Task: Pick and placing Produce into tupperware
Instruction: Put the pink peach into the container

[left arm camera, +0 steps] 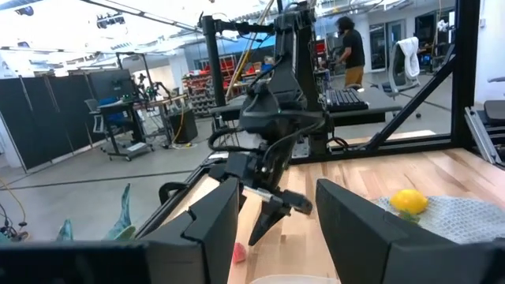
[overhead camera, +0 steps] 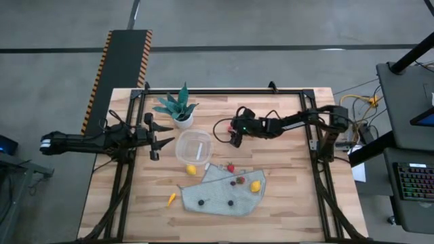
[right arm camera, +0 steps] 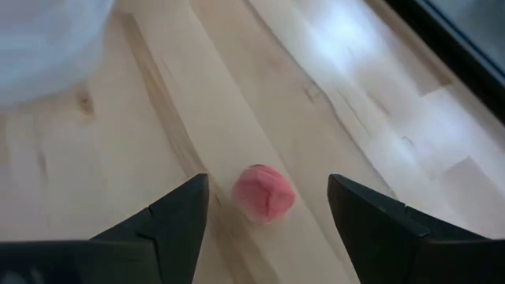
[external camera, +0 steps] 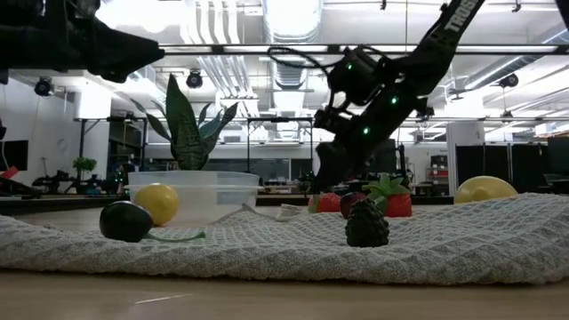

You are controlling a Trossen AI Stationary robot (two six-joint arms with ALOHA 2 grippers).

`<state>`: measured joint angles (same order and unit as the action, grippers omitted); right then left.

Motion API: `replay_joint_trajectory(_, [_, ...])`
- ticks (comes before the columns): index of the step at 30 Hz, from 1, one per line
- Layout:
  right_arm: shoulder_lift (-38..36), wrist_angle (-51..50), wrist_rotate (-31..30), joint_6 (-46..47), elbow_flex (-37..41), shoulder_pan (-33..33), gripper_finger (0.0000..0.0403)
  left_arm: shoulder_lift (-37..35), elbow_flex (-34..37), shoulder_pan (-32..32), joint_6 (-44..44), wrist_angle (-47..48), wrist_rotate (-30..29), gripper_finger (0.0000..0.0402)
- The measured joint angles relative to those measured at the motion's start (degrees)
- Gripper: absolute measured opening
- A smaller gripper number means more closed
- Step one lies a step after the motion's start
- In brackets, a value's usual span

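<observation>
My right gripper (right arm camera: 268, 230) is open and low over the bare wood, right of the tupperware (overhead camera: 194, 148). Its two fingers stand on either side of a small pink-red berry (right arm camera: 264, 194) that lies on the table, and they do not touch it. The berry also shows in the left wrist view (left arm camera: 239, 252). My left gripper (overhead camera: 165, 135) is open and empty, left of the tupperware. One lemon (overhead camera: 192, 169) lies beside the tupperware. Another lemon (overhead camera: 255, 186), a strawberry (overhead camera: 230, 167) and dark berries (overhead camera: 201, 201) lie on a grey cloth (overhead camera: 217, 193). A carrot piece (overhead camera: 172, 198) lies on the wood.
A green spiky plant in a white pot (overhead camera: 179, 110) stands behind the tupperware at the far side. The black frame rails (overhead camera: 224, 90) run round the table's edges. The grey cloth covers the near middle of the table. A person stands in the room beyond (left arm camera: 351, 47).
</observation>
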<state>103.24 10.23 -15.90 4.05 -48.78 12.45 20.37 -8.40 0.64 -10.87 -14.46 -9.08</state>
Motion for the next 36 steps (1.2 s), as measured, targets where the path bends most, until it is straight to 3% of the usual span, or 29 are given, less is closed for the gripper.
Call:
replay_joint_trajectory(11, [7.19, -0.75, 0.00, -1.02, -4.59, 0.63, 0.0252, -0.29, 0.44, 0.00, 0.00, -0.04, -0.02, 0.0157])
replay_joint_trajectory(36, [5.85, -4.65, 2.80, -1.09, -4.52, 2.88, 0.0227, -0.14, 0.56, 0.00, 0.00, 0.00, -0.04, 0.0157])
